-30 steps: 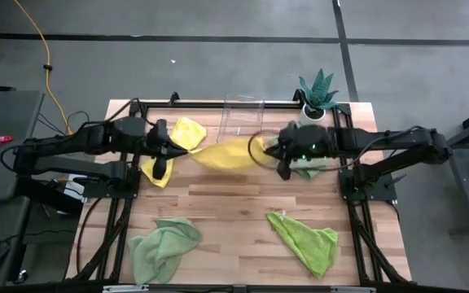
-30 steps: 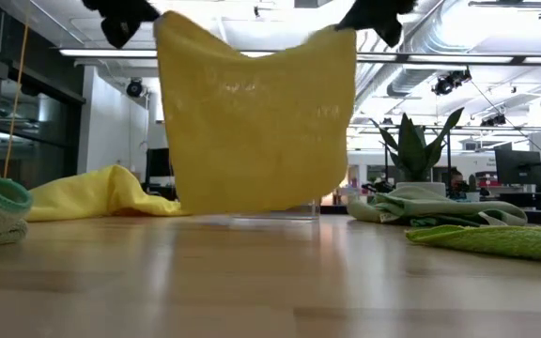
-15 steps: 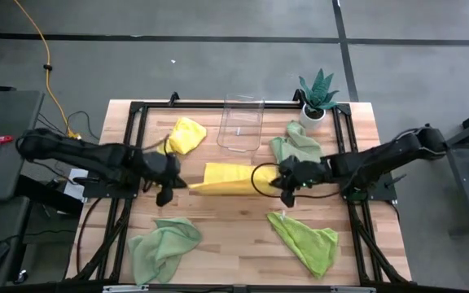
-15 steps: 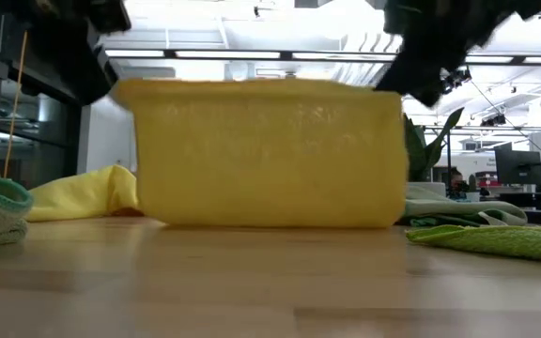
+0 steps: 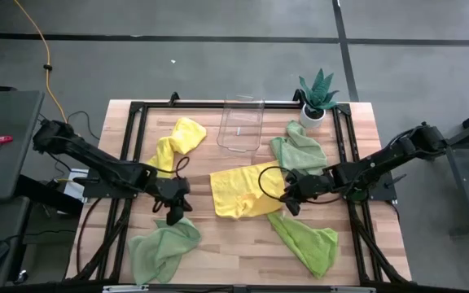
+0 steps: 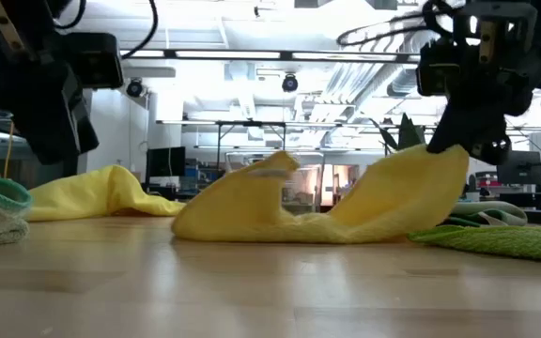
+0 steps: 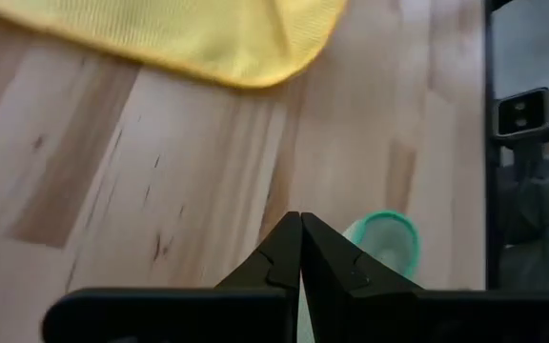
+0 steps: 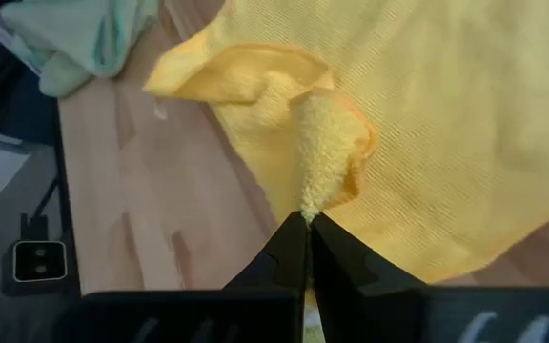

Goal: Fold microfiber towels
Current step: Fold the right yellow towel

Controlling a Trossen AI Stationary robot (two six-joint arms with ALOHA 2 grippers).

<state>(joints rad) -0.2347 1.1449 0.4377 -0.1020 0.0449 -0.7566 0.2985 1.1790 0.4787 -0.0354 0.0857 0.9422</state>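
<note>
Bare wood table (image 5: pixel 218 236) open along near middle. Five microfiber towels: two yellow, three green; centre yellow towel (image 5: pixel 243 189) rumpled, one side lifted. Right gripper (image 5: pixel 293 203) pinched on its right corner. Left gripper (image 5: pixel 173 213) clenched empty, left of towel. No legible writing.

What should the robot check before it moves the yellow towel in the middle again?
1. Right end effector shut on the yellow towel corner: ok.
2. Left end effector gripping that towel: not ok, shut on nothing.
3. Towel lying flat: not ok, rumpled, one side lifted.
4. Towel apart from the clear bin: ok.
5. Lime green towel clear of the yellow one: cannot tell, edges look close.
</note>
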